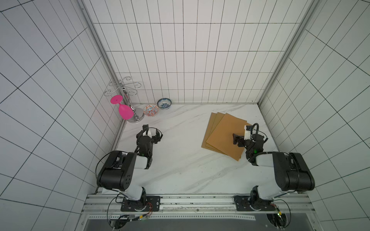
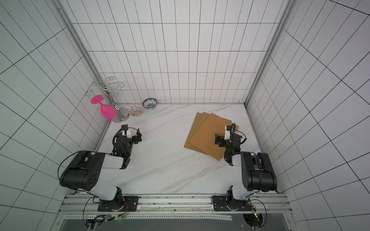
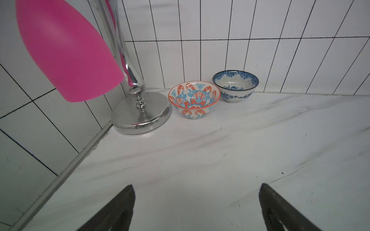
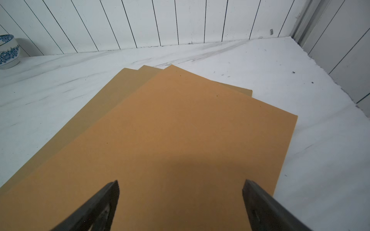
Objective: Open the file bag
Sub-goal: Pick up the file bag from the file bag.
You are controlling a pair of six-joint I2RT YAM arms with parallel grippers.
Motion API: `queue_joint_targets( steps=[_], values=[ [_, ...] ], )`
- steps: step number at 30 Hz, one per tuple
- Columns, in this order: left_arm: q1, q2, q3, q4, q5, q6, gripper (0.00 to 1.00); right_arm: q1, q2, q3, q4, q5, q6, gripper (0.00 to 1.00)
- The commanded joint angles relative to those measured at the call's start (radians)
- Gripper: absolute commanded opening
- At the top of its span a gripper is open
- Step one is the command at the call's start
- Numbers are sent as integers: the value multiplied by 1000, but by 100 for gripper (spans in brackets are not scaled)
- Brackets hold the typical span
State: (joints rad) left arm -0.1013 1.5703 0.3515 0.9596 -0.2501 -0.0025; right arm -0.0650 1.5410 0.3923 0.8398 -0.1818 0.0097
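A white marbled table (image 1: pixel 180 164) boxed in by tiled walls carries three flat brown bags fanned out on its right side. The top file bag (image 4: pixel 180 124) lies plain face up over the lower bags (image 4: pixel 90 114), and no flap or open edge shows in any view. The right gripper (image 4: pixel 181 185) hangs close over it, jaws spread wide and empty. The left gripper (image 3: pixel 196 189), equally spread and empty, is well apart, near the pink glass (image 3: pixel 66 50), chrome rack (image 3: pixel 140 118), orange bowl (image 3: pixel 194 100) and blue bowl (image 3: pixel 235 86). Likely trouble: a pinch on the smooth face slips off, or catches several bags and drags the fan askew; a careless left swing could topple the glass
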Motion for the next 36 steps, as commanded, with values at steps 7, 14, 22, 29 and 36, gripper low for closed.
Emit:
queue_joint_targets(
  steps=[7, 14, 22, 29, 36],
  values=[
    [6, -11, 13, -3, 2, 3, 97, -1, 6, 30, 6, 13, -5, 99],
    [45, -12, -3, 27, 93, -5, 97, -1, 5, 34, -2, 96, 26, 98],
    [-58, -232, -42, -51, -113, 40, 98, 5, -208, 21, -167, 141, 48, 99],
    [-132, -433, 198, -551, -199, -155, 97, 4, -452, 129, -443, 85, 204, 99],
    [-168, -448, 471, -1108, -159, -538, 97, 5, -516, 333, -888, 200, 570, 99]
  ],
)
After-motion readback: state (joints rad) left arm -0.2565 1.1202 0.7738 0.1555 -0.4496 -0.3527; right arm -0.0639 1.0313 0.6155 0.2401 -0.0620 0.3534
